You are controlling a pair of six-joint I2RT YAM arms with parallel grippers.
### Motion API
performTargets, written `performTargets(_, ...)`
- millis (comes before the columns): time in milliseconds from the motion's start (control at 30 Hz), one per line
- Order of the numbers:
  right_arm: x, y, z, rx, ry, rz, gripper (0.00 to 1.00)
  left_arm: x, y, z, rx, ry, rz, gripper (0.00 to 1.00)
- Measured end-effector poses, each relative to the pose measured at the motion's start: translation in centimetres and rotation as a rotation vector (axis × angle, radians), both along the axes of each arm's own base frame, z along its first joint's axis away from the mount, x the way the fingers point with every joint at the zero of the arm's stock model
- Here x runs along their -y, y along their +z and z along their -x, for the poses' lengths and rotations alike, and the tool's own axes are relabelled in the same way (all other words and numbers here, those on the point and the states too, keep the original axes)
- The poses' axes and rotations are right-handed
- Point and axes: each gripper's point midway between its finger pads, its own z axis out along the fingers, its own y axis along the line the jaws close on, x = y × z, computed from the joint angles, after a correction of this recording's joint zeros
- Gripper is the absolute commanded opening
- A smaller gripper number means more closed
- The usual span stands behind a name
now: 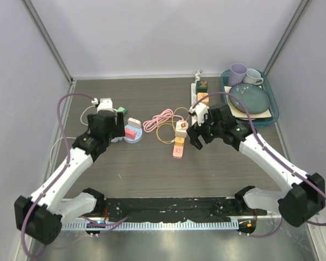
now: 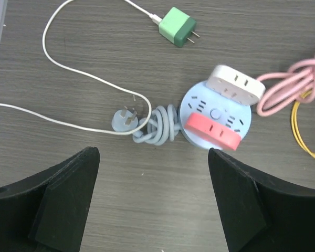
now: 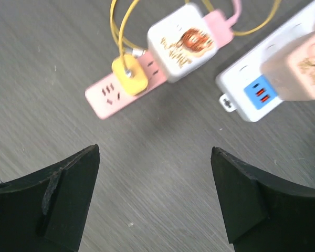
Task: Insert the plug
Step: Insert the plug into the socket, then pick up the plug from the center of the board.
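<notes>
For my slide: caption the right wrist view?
Open right gripper near pink power strip carrying yellow plug, white cube adapter.

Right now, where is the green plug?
The green plug lies unplugged on the left of the table, ahead of the left gripper in its wrist view, just beyond the blue socket.

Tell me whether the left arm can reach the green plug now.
Probably yes: the left arm hovers with open jaws, and the green plug lies bare on the table just ahead, nothing covering it.
</notes>
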Motion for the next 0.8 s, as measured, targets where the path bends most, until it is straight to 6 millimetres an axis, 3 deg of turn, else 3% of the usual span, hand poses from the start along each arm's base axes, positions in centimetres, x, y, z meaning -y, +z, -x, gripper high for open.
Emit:
performTargets(133,0.4,2.9,-0.5,0.108,-0.117,-0.103,0.91,-0.9,-1.2,-3.2,-0.092,0.101,0.037,0.91)
performTargets(233,1.2,4.0,-0.5,0.189,-0.200,-0.181,0.91,-2.1,-1.8,-6.2,-0.131,0.204,0.086,1.00)
performTargets(367,1.9,3.3,-0.4,0.216,-0.274,-0.226,0.91,-2.7,-3.5,-10.1,-0.190,0.317,0.142,1.00)
performTargets(600,1.9,1.5,-0.2,0.172,-0.333,-0.262,0.91,-1.3,-8.6,-16.8,-0.315,0.446,0.221,1.00)
performTargets(800,1.7,1.9,-0.4,0.175,-0.342,-0.291,0.91,-0.4,-12.3,-19.5,-0.379,0.521,0.253,0.96)
